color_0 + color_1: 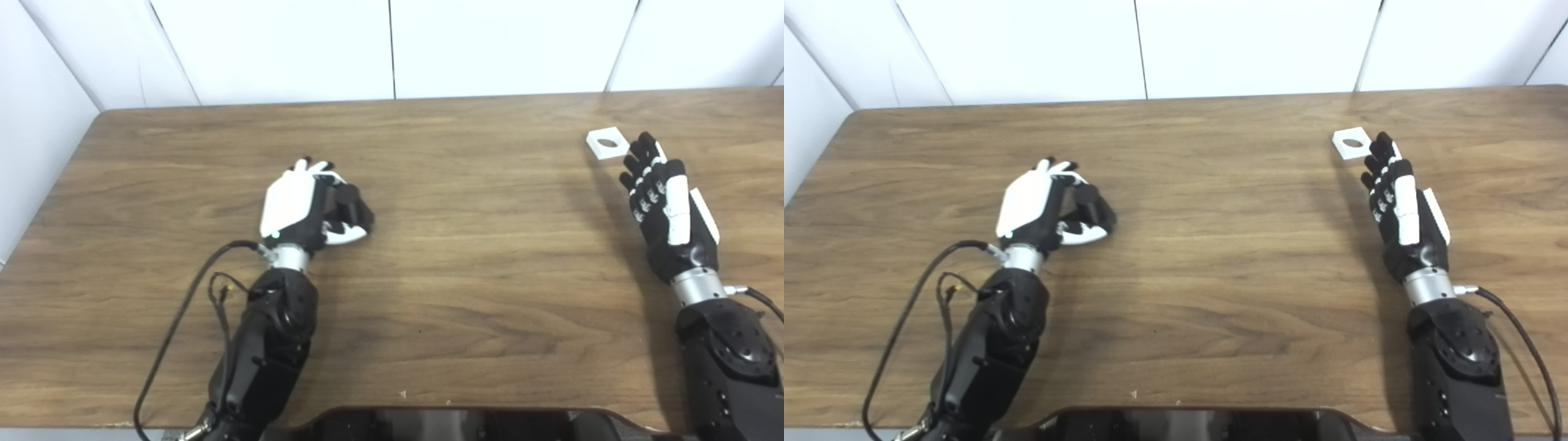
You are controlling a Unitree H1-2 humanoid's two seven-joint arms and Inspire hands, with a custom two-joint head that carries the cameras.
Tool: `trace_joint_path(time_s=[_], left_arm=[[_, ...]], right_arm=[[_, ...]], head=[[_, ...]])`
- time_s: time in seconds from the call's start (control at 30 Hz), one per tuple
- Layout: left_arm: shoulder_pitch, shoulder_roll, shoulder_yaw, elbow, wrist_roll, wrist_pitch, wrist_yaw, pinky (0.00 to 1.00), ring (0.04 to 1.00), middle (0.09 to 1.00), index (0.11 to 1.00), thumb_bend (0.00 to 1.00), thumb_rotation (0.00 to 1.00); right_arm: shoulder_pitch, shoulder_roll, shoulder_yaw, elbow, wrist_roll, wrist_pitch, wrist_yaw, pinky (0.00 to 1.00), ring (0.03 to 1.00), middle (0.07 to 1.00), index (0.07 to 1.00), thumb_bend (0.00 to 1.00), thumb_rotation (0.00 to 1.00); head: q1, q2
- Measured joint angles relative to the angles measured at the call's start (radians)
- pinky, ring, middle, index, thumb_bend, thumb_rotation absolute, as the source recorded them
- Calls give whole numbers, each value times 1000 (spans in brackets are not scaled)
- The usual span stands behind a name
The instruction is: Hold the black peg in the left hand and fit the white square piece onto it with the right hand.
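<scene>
— White square piece (607, 143) lies flat on the wooden table (465, 257) at the far right, round hole facing up. Why has the robot put its right hand (664, 208) there?

— It sits just beside the piece, fingertips nearly at its near edge, fingers extended and holding nothing. That looks like a hand lined up to pick the piece up, a step not yet done.

— And the black peg (347, 205)?

— The left hand (306, 205) is at centre left, low over the table, fingers curled round a dark blocky shape inside the palm. That is probably the peg, though it blends with the black fingers, so how it is oriented cannot be told.

— Why hold it so far from the piece?

— The two hands are well apart; likely the left one simply keeps the peg ready while the right fetches its part.
</scene>
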Motion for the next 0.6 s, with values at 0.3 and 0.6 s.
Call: trace_joint_path(time_s=[0.3, 0.6], left_arm=[[37, -9, -77, -57, 17, -36, -38, 965, 1000, 890, 489, 523, 76], [96, -26, -122, -105, 30, -84, -39, 983, 1000, 894, 489, 524, 72]], right_arm=[[5, 20, 0, -15, 0, 7, -6, 1000, 1000, 1000, 1000, 593, 1000], [13, 28, 2, -29, 0, 28, -15, 1000, 1000, 1000, 1000, 607, 1000]], head=[[-15, 2], [-26, 9]])
